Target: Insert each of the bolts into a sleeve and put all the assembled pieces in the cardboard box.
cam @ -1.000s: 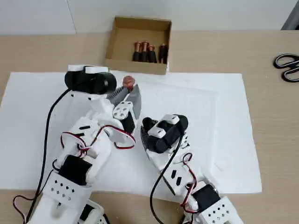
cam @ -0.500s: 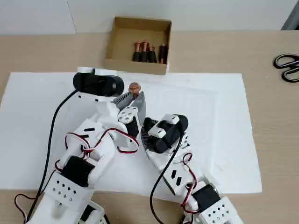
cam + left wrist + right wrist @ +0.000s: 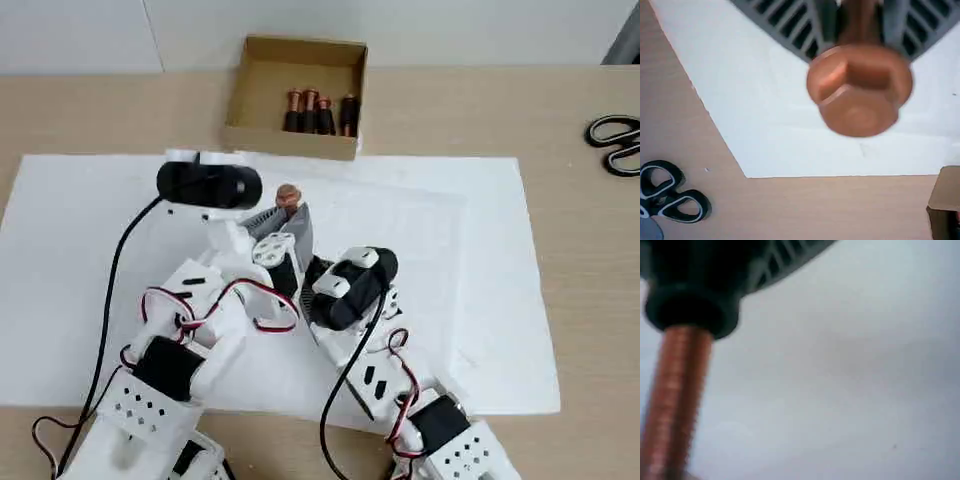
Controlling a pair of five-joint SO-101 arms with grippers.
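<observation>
One copper bolt [image 3: 860,90] is up off the white sheet [image 3: 450,280], gripped by its shank just behind the hex head in the left hand [image 3: 288,210], whose grey ribbed jaws are clenched on it. Head points toward the cardboard box [image 3: 250,90]. Threaded end runs back into a black sleeve [image 3: 690,307], which sits at the right hand [image 3: 310,283]; that hand looks clenched on the sleeve, though its jaws are largely hidden under the arm in the high view. Much thread is bare outside the sleeve, so I judge the step to be insertion, partly done. Next move likely calls for the two hands to close along one line until the sleeve seats, then one hand lets go and the other carries the piece to the box. Four assembled pieces [image 3: 320,112] lie side by side in the box, just beyond the sheet's far edge. Scissors [image 3: 615,143] rest on the table [image 3: 560,100], well apart.
</observation>
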